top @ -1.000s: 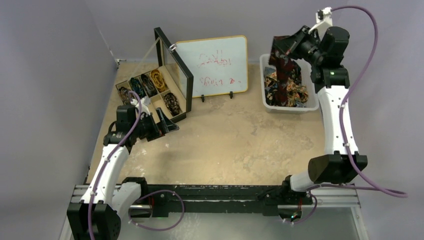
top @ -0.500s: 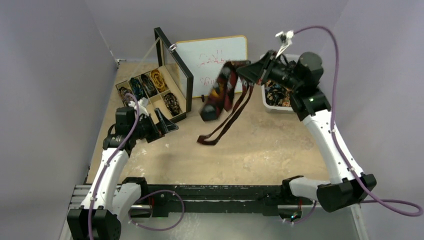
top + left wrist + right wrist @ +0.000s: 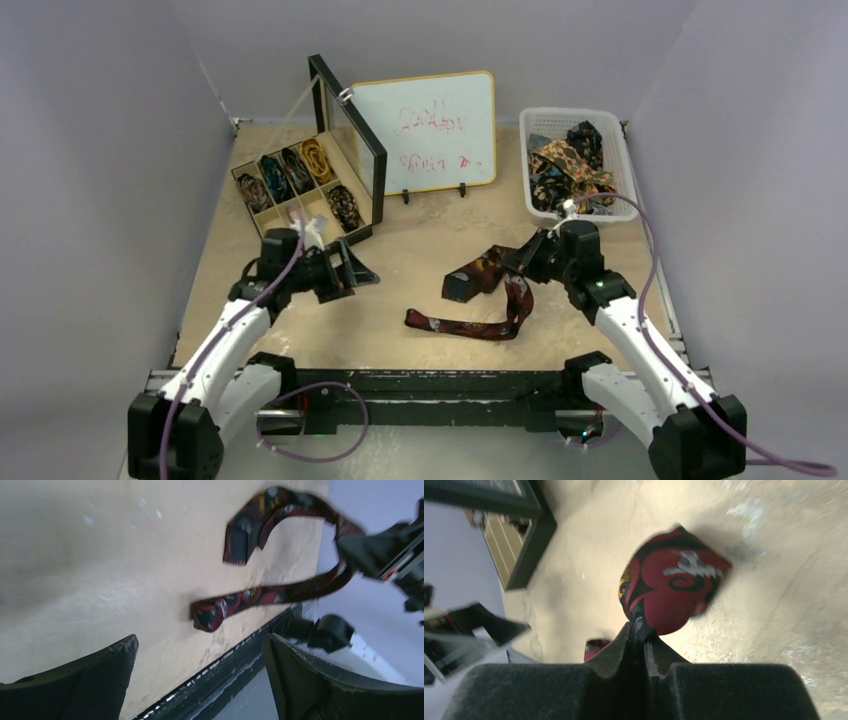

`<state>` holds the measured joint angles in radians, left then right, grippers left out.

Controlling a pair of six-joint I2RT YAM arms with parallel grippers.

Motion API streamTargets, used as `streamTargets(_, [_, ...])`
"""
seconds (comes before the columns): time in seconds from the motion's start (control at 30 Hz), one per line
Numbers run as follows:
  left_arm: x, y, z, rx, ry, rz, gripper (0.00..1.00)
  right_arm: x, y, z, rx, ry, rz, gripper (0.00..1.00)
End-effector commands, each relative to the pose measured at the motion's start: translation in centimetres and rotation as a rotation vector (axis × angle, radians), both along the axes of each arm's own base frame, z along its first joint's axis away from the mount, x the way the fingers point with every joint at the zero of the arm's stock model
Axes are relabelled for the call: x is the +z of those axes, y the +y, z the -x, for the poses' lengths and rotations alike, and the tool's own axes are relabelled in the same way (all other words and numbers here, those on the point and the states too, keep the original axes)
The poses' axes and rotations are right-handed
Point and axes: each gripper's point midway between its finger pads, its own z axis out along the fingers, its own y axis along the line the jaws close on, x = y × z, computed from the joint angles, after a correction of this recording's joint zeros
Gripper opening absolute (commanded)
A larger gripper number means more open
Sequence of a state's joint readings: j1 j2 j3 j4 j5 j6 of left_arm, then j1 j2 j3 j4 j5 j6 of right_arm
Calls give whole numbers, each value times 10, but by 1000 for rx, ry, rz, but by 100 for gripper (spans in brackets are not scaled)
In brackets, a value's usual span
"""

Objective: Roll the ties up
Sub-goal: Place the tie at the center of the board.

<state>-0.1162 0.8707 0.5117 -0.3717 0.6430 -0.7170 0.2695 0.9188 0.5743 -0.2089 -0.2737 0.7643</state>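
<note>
Counter, sandy and scuffed, with both arm bases bolted along its near edge. Left fingers: spread wide, holding nothing, low over the near-left part of the counter and pointing right toward the tie, with bare counter between. Maroon tie: one loose strip with red and dark figuring, lying near the counter's middle; its narrow end sits nearest the front edge, the strip runs right, bends back up to the right fingers, and the wide end reaches left from there. Right fingers: pinched shut on the maroon tie at that bend, low over the counter. The right wrist view shows the grip, the cloth nipped between the closed tips with the wide blade just beyond them; the left wrist view, blurred, shows the whole curve of the strip well ahead of its own open fingers, apart from them. Far left: black compartment box, lid raised, rolled ties in its cells. Far middle: whiteboard with red writing, upright beside the lid. Far right: white basket holding loose ties, well apart from both sets of fingers
</note>
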Motion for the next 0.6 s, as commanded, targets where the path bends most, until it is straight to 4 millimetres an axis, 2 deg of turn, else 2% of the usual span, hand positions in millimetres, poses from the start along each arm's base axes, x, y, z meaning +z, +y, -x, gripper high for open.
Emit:
streamTargets(0.0, [-13, -39, 9, -94, 3, -56, 92, 10, -33, -19, -244, -20, 78, 15])
streamTargets(0.1, [-31, -55, 20, -119, 39, -90, 91, 4, -38, -19, -274, 12, 99, 38])
streamTargets(0.17, [-39, -62, 24, -134, 50, -93, 91, 4, -44, -20, -302, 18, 122, 47])
streamTargets(0.27, [-50, -72, 27, -160, 71, -108, 90, 15, -55, -24, -356, -10, 155, 67])
streamTargets(0.33, [-54, -83, 32, -197, 78, -111, 88, 30, -64, -27, -391, -45, 184, 82])
streamTargets(0.43, [-61, -93, 38, -226, 88, -124, 85, 55, -72, -33, -410, -98, 221, 89])
streamTargets(0.5, [-66, -99, 40, -242, 101, -123, 83, 65, -72, -36, -392, -117, 240, 91])
streamTargets(0.57, [-72, -100, 40, -240, 114, -132, 82, 67, -68, -40, -352, -122, 252, 91])
